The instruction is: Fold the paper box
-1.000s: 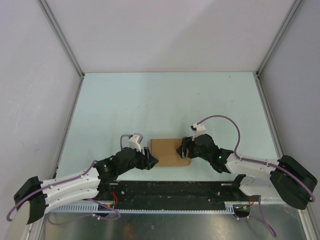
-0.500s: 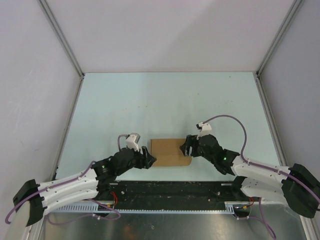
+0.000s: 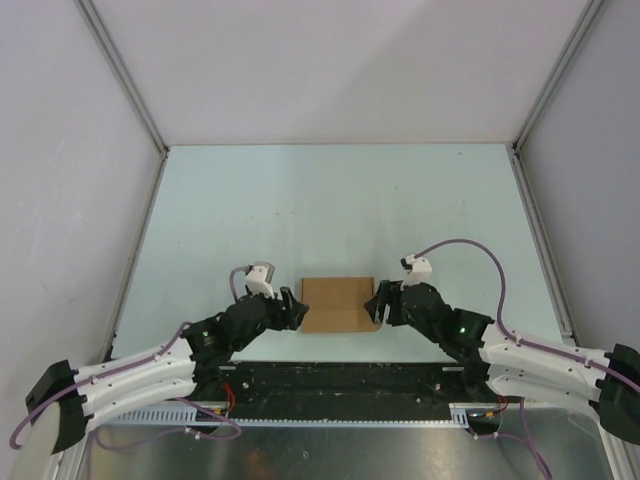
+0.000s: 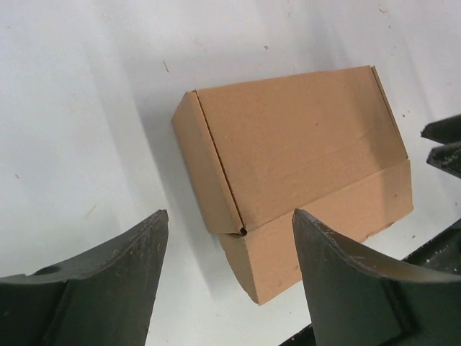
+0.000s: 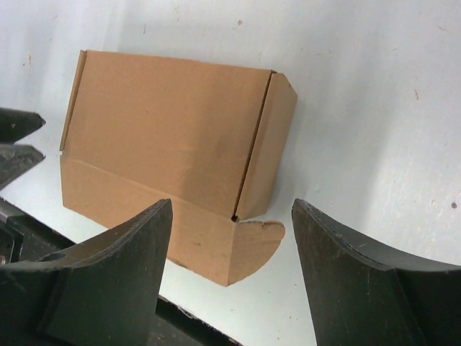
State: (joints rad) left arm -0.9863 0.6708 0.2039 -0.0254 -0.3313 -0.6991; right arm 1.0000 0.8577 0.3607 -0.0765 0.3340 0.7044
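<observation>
The paper box [image 3: 338, 304] lies closed on the pale table, a tan-brown cardboard block near the front edge. Its lid is down, and a rounded tab [image 5: 261, 241] sticks out at the near right corner. My left gripper [image 3: 291, 309] stands open just off the box's left end, touching nothing. My right gripper [image 3: 377, 303] stands open just off the right end, also apart from it. The left wrist view has the box [image 4: 295, 155] ahead of the open gripper [image 4: 230, 215]. In the right wrist view the box [image 5: 166, 133] lies beyond the open gripper [image 5: 233, 204].
The black mounting rail [image 3: 340, 385] runs along the near edge right in front of the box. Grey walls with metal frame posts [image 3: 130, 90] close the table on the left, right and back. The table surface [image 3: 340, 210] stretches beyond the box.
Both grippers have drawn back a little from the box's ends. The left jaws have spread wider. The box has stayed put.
</observation>
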